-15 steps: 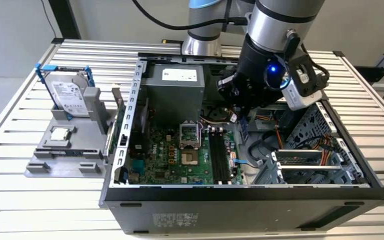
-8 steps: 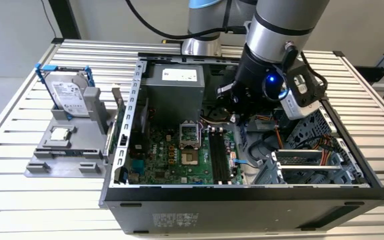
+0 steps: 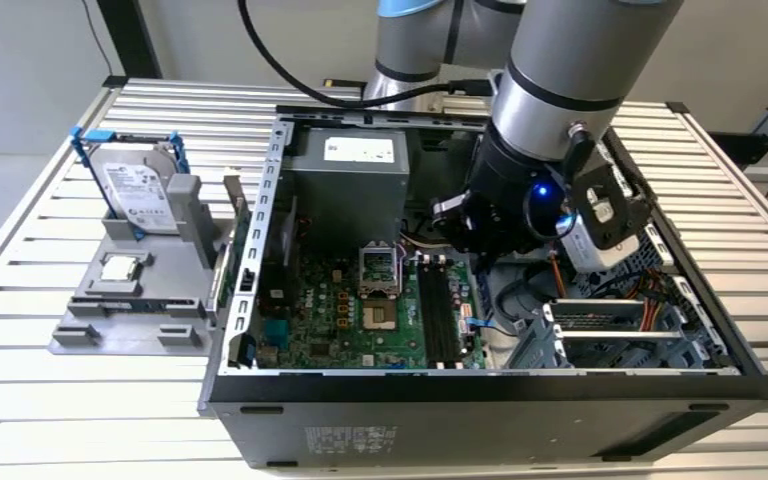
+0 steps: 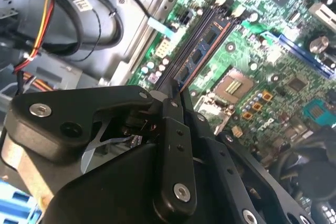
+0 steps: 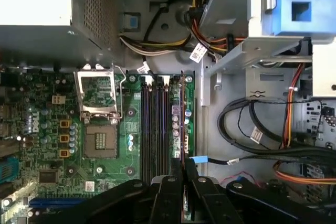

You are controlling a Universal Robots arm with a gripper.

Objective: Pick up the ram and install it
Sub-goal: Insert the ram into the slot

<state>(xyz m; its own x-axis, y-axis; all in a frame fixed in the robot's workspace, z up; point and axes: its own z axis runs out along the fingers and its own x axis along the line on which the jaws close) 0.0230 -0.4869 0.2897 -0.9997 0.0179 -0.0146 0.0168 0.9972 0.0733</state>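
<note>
The ram (image 5: 182,119) is a thin dark stick seen edge-on in the first wrist view. In the second wrist view the ram (image 4: 206,43) shows black chips on its side. It stands on edge along the black memory slots (image 5: 156,124) of the green motherboard (image 3: 331,320), on the side towards the cables. I cannot tell whether it is seated. My gripper (image 5: 184,176) is shut on its near end, fingers (image 4: 167,109) pressed against it. In the exterior view the gripper (image 3: 484,262) hangs inside the open computer case (image 3: 491,385), over the slots (image 3: 440,310).
An open processor socket (image 5: 98,141) lies beside the slots. The grey power supply (image 3: 348,168) fills the case's far end, and cable bundles (image 5: 252,135) and a drive cage (image 3: 611,330) sit beside the gripper. Outside, a grey stand (image 3: 131,320) holds a hard drive (image 3: 137,190) and a processor chip (image 3: 120,268).
</note>
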